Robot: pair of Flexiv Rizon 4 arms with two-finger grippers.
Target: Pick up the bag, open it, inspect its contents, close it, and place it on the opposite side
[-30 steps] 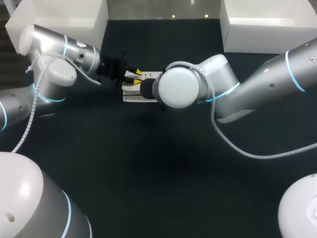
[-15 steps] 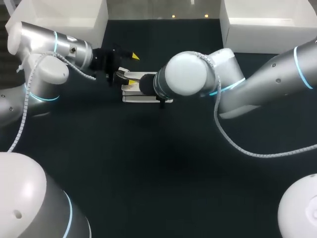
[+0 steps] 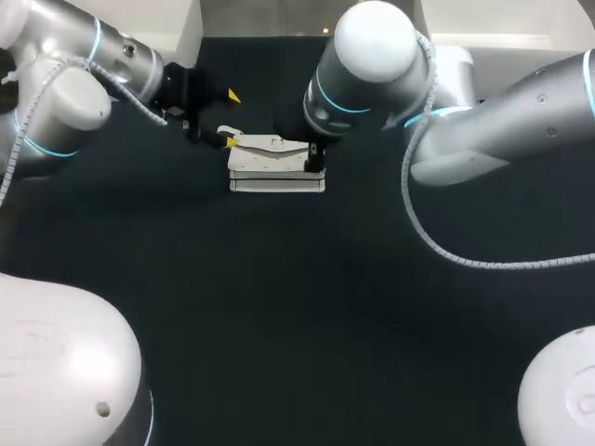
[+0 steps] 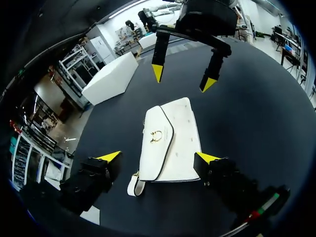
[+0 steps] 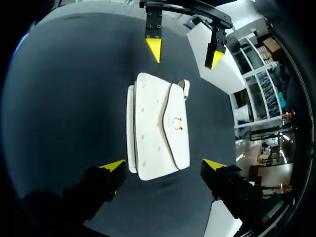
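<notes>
Now | bag [image 3: 276, 163] flat on table [image 3: 279, 307], far-centre, flap closed | left gripper [image 3: 231, 119] pulled back leftward, right gripper [image 5: 163, 164] raised off it, both released and empty | pick-up apparently not yet secured; fresh grasp needed

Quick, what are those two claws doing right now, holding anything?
Left gripper: open, holding nothing, white bag ahead of it.
Right gripper: open, holding nothing.

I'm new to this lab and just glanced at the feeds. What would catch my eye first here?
A white bag lies flat on the dark table, its flap shut under a small gold clasp. The left gripper and the right gripper hang open at opposite ends of it, yellow tips facing each other, neither holding it.
</notes>
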